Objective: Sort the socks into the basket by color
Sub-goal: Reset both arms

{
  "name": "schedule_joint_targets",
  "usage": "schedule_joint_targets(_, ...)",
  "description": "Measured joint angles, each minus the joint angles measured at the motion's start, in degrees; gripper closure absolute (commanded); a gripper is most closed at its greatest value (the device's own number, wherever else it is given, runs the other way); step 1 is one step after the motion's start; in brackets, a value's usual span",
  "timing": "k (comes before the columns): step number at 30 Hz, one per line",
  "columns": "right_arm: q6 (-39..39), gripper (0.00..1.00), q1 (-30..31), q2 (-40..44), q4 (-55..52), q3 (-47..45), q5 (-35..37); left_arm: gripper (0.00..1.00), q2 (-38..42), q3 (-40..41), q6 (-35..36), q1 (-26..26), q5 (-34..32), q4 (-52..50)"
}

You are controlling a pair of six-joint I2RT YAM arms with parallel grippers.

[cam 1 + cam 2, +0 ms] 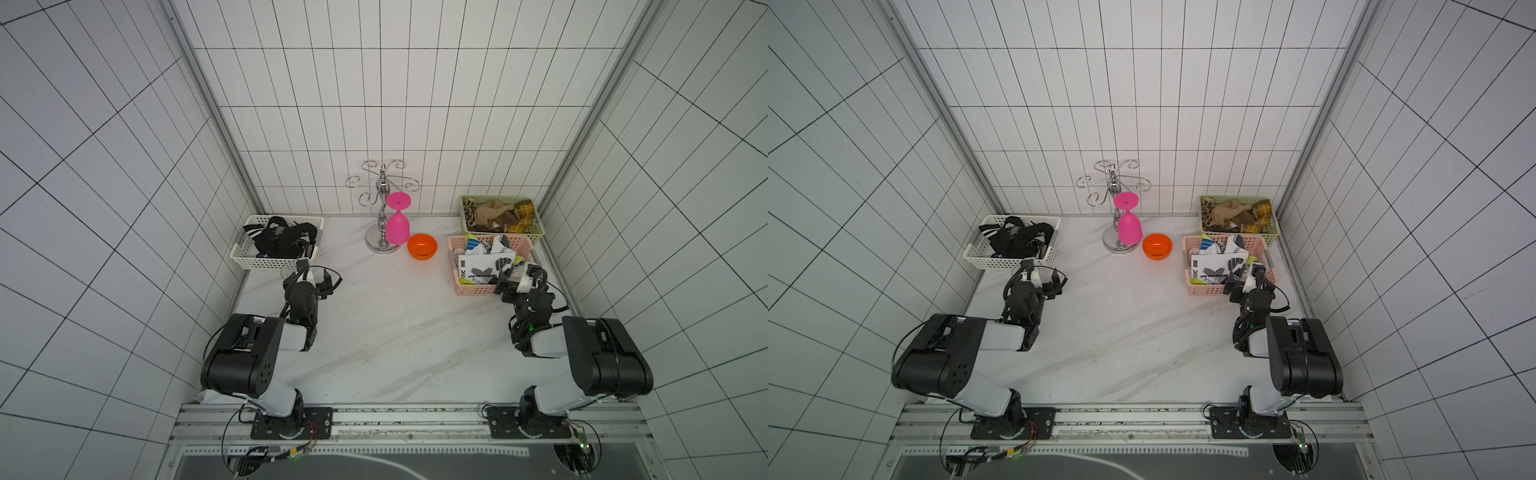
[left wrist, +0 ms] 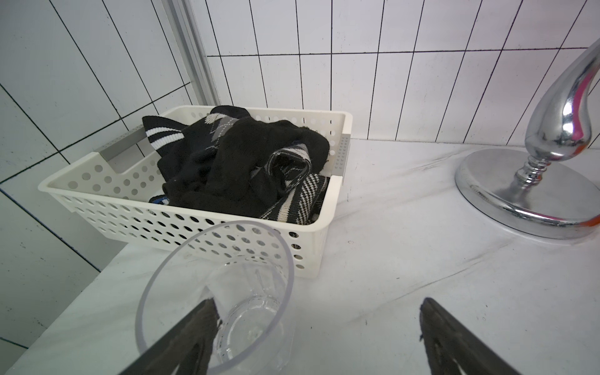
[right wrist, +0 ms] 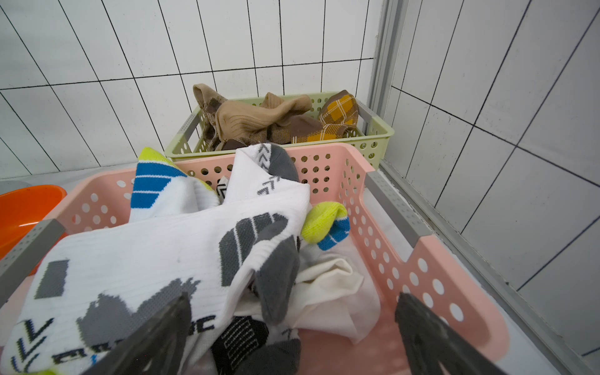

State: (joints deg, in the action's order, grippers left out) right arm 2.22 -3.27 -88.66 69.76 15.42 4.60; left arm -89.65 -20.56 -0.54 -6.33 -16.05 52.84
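Sorted by color: black socks (image 1: 286, 241) fill the white basket (image 1: 253, 262), white socks (image 1: 482, 266) the pink basket (image 1: 473, 289), brown socks (image 1: 492, 216) the green basket (image 1: 538, 232) (none loose on the worktop (image 1: 395, 332)). Left gripper (image 2: 318, 308) and right gripper (image 3: 292, 300) hover at their baskets, fingers (image 2: 201, 324) apart and empty, the work apparently done.

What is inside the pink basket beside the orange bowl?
White socks with grey and black prints fill the pink basket, two with yellow-and-blue ends, plus a plain cream one. They cover most of its floor, so anything underneath the pile cannot be seen.
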Motion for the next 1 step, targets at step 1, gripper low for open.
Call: schedule_joint_targets(1,0.0,0.0,0.0,0.0,0.0,0.0,0.0,0.02,0.0,-0.07,-0.02,0.0,-0.02,0.02)
